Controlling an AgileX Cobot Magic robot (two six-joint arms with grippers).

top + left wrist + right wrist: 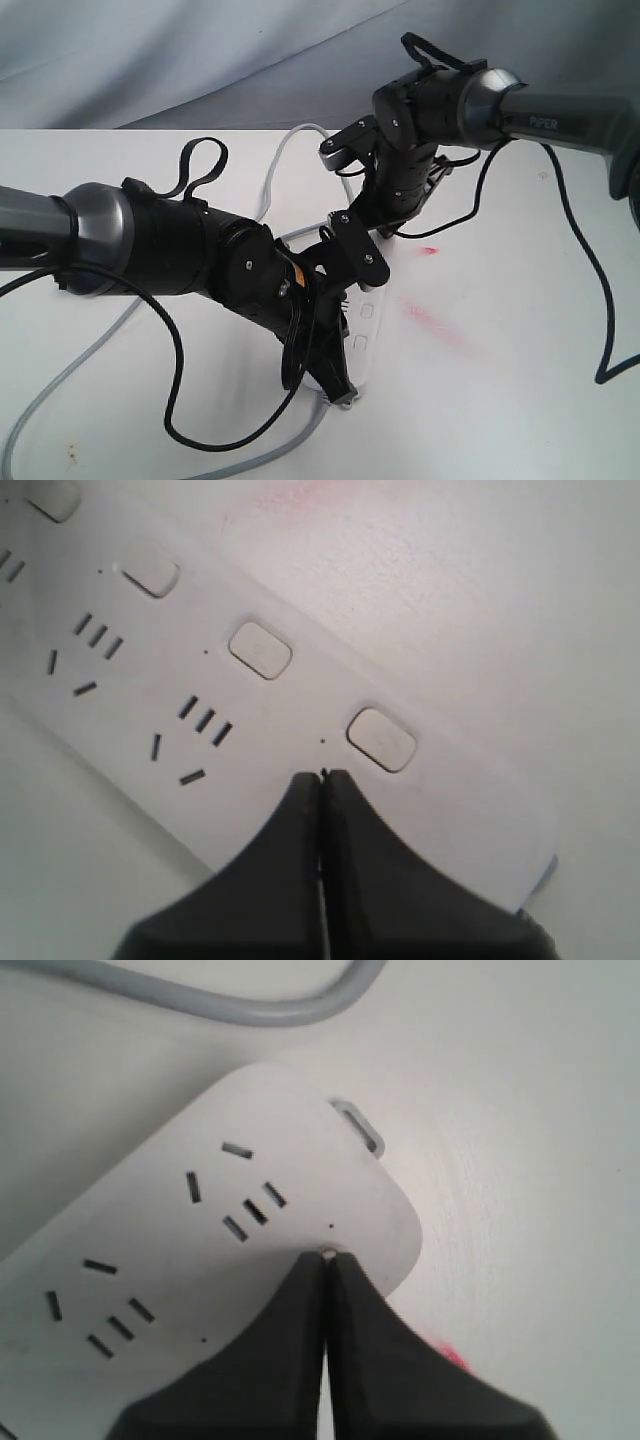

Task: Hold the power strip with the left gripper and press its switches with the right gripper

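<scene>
power strip [130, 715] is white, round-cornered, with dark slots [205, 720] and rounded switches [381, 739]; your left end effector [320, 776] and right end effector [327, 1253] are each pressed together over it.

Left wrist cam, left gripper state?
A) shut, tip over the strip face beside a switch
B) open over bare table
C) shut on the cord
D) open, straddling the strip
A: on the left gripper the fingers meet with no gap, the tip over the power strip next to a switch.
</scene>
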